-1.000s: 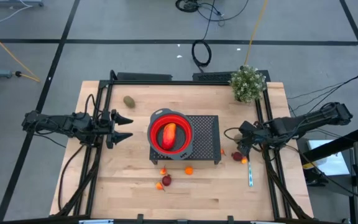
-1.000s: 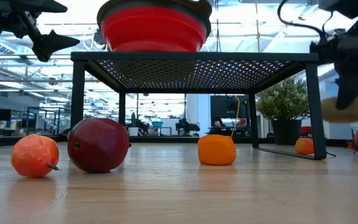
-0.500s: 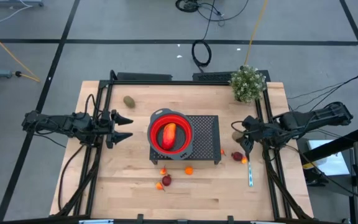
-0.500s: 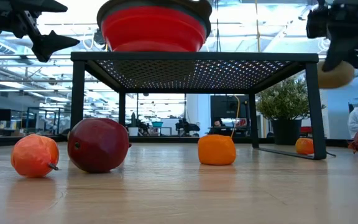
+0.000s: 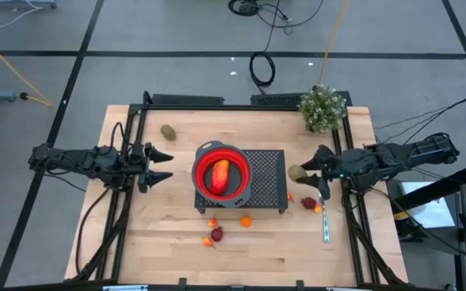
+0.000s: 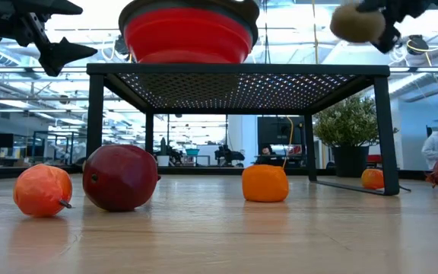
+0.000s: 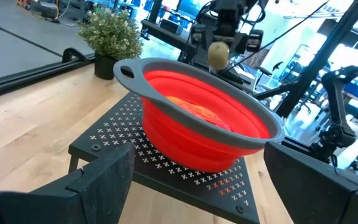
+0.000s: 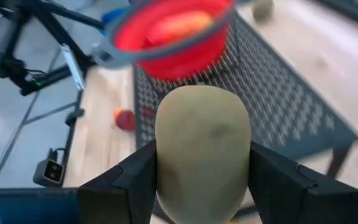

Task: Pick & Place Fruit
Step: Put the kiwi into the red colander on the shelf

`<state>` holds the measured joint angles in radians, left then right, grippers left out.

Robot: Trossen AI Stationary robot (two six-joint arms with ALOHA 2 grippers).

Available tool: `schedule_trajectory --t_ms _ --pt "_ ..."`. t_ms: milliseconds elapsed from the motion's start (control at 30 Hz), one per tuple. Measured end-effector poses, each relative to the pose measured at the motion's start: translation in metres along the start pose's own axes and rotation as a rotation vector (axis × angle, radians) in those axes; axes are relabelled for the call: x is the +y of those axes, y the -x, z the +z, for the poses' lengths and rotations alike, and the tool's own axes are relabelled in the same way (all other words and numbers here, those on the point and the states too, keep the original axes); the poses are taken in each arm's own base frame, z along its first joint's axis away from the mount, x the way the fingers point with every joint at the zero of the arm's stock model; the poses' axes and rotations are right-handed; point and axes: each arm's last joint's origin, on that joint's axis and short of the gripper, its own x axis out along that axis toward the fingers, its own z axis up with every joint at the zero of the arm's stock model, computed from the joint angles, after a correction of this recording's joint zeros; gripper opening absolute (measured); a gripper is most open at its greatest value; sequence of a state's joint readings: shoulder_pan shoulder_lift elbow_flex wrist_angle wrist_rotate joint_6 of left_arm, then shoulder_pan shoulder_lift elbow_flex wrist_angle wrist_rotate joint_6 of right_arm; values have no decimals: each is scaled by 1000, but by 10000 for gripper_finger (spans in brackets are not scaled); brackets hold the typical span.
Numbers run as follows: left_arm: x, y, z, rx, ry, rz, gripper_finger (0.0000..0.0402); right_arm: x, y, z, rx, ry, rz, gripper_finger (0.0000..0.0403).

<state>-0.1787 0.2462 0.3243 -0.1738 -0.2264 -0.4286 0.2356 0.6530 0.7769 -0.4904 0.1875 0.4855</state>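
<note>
- Left gripper (image 5: 162,166) — waiting beside the table's left edge, fingers spread wide and empty, pointing toward the red collapsible bowl (image 5: 220,177).
- Second brown oval fruit (image 5: 168,131) — lying on the wooden table (image 5: 152,234) near the back left, well apart from both arms.
- Red bowl on the black mesh stand (image 5: 267,174) — already holding the long red-orange fruit (image 5: 219,174); the near inside of the bowl is hidden from the left wrist view by its rim.
- Loose fruit — small orange balls (image 6: 265,183) and a dark red piece (image 6: 120,176) resting on the table in front of the stand.
- Right gripper (image 5: 308,171) — fingers clamped on a brown oval fruit (image 8: 202,148), held in the air just beside the stand's right edge, level with the bowl rim.
- Risk — the smooth oval could slip from the two-finger pinch, or, released short of the rim, roll off the mesh onto the table.
- Hard to make out — the gripper fingers in the high view, and the bowl in the right wrist view, which is blurred.
</note>
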Motion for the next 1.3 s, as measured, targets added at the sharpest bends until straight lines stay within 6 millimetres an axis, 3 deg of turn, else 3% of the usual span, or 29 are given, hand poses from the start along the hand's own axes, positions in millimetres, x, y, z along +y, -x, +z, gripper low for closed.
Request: schedule_trajectory --t_ms 467,833,967,1300 --pt "0 0 0 0 3 0 356 8 2 16 -179 461 49 205" --pt "0 0 0 0 2 1 356 8 3 17 -191 512 46 206" --pt "0 0 0 0 2 0 356 9 2 17 -193 389 58 206" --pt "0 0 0 0 2 1 356 11 4 27 -288 -307 105 206"
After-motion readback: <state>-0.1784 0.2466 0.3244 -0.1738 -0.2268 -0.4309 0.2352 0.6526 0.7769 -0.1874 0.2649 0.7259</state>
